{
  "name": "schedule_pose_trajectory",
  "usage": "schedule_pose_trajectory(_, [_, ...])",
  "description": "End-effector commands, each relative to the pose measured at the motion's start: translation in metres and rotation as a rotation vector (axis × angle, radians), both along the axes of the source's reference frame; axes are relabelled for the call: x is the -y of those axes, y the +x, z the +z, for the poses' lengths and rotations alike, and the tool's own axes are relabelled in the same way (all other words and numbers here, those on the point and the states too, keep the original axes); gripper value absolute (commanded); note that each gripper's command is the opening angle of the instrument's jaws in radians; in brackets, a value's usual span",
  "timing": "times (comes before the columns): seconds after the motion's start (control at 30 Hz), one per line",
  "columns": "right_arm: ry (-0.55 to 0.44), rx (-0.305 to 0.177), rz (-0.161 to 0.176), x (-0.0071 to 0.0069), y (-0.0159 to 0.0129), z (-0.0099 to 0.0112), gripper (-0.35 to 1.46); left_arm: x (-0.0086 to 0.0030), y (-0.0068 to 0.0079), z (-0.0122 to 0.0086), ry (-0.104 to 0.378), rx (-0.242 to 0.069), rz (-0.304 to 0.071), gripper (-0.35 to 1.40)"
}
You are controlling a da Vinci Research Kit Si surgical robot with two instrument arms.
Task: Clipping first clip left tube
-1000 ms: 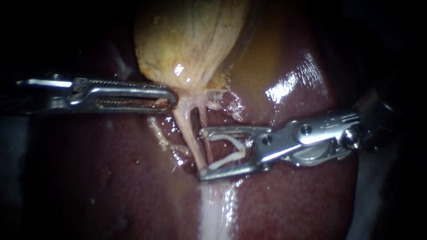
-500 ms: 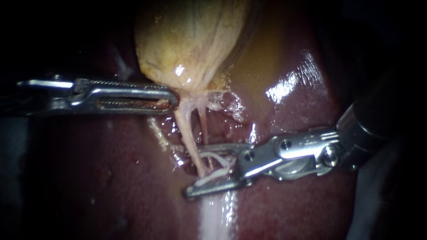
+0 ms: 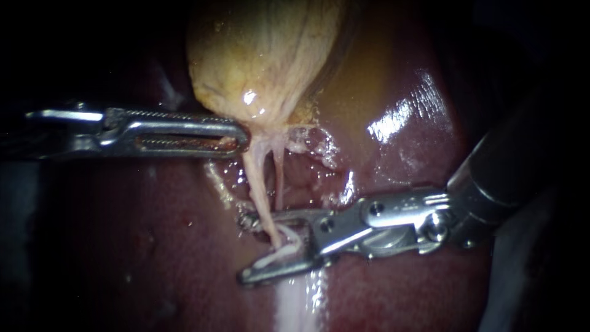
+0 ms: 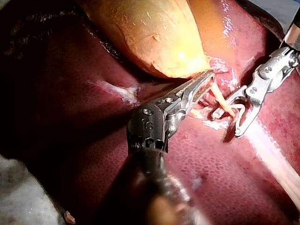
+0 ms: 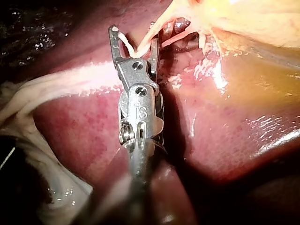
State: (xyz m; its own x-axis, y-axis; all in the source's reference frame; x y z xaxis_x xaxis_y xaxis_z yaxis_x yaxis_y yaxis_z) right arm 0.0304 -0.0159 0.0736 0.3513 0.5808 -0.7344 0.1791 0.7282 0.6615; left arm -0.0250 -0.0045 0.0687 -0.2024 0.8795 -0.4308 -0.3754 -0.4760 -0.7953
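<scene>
**Liver** (image 3: 153,246): is lying under both instruments and filling the field. It is offering bare, wet room beyond the right instrument's jaw tips and below its lower jaw.

**Gallbladder** (image 3: 264,55): is hanging well beyond the right instrument's upper jaw, with its neck meeting the tip of the left instrument's jaws.

**Right instrument** (image 3: 246,249): is coming in low. Its jaws are standing apart and carrying the clip, one leg along each jaw.

**Left instrument** (image 3: 233,138): its jaws are lying together and appear to be pinching the gallbladder at its neck, drawing the tubes taut. It is sitting well apart from the right instrument's jaws, so no clash looks likely.

**Left tube** (image 3: 258,190): the task's thing. It is running from the gallbladder's neck down between the right instrument's jaws and crossing inside the clip.

**Right tube** (image 3: 278,178): thinner, and passing just beside the upper jaw. Whether it is also lying inside the jaws cannot be told.

**Clip** (image 3: 268,259): white, open, and straddling the left tube.

**Handling, as judged:**
- The tube should be sitting deep in the clip's throat and square to it.
- Both clip ends should be showing past the tube's far edge before closing.
- The right tube should be confirmed outside the jaws.
- The tight margin is at the upper jaw, where the right tube and frayed tissue are crowding it.
- Any correction is better made toward the open liver beyond the tips.
</scene>
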Motion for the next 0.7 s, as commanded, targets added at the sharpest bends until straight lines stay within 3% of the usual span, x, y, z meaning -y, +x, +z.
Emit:
schedule_pose_trajectory(0.03, [0.005, -0.006, 0.002, -0.0001, 0.0001, 0.0001, 0.47, 0.0000, 0.0000, 0.0000, -0.005, 0.000, 0.002, -0.35])
schedule_pose_trajectory(0.33, [0.012, -0.009, 0.001, -0.0008, -0.0001, 0.0009, 0.36, 0.0000, -0.0002, 0.0001, -0.005, -0.001, 0.002, -0.35])
schedule_pose_trajectory(0.63, [0.054, -0.004, -0.001, -0.0013, -0.0010, 0.0009, -0.31, 0.0000, -0.0002, 0.0001, -0.005, -0.001, 0.002, -0.35])
schedule_pose_trajectory(0.7, [0.064, 0.002, -0.008, -0.0013, -0.0012, 0.0010, -0.35, 0.0000, -0.0002, 0.0001, -0.005, -0.001, 0.002, -0.35])
